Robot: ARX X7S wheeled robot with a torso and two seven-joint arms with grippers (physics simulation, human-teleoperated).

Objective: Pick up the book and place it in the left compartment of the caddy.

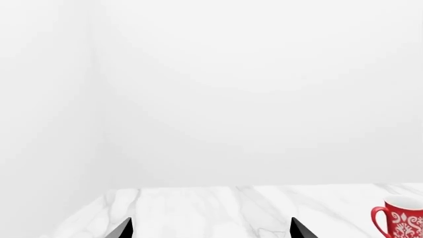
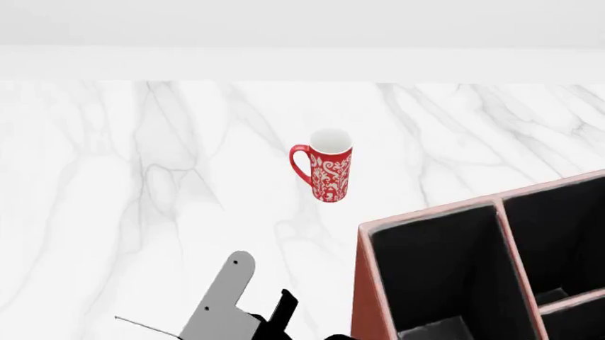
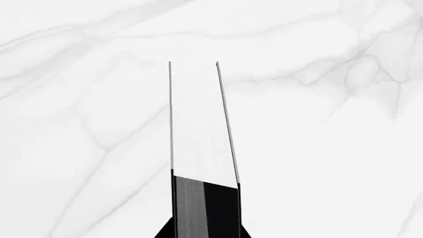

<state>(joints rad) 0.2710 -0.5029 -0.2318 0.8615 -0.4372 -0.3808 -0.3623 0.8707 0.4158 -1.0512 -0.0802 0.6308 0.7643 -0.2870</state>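
Note:
The black book [image 3: 201, 129] shows in the right wrist view, edge-on, with white page edges between thin black covers. My right gripper [image 3: 205, 234] is shut on its lower end and holds it above the marble table. The reddish-brown caddy [image 2: 363, 283] stands at the lower right of the head view. Its long black-lined left compartment [image 2: 430, 273] is open at the top. My left gripper [image 1: 211, 230] is open and empty, low over the table. My right gripper and an edge of the book show at the bottom of the head view.
A red patterned mug [image 2: 327, 166] stands upright in the middle of the marble table [image 2: 142, 177], beyond the caddy; it also shows in the left wrist view [image 1: 399, 219]. My right arm [image 2: 222, 301] lies at the bottom, left of the caddy. A white wall [image 2: 302, 28] runs behind the table.

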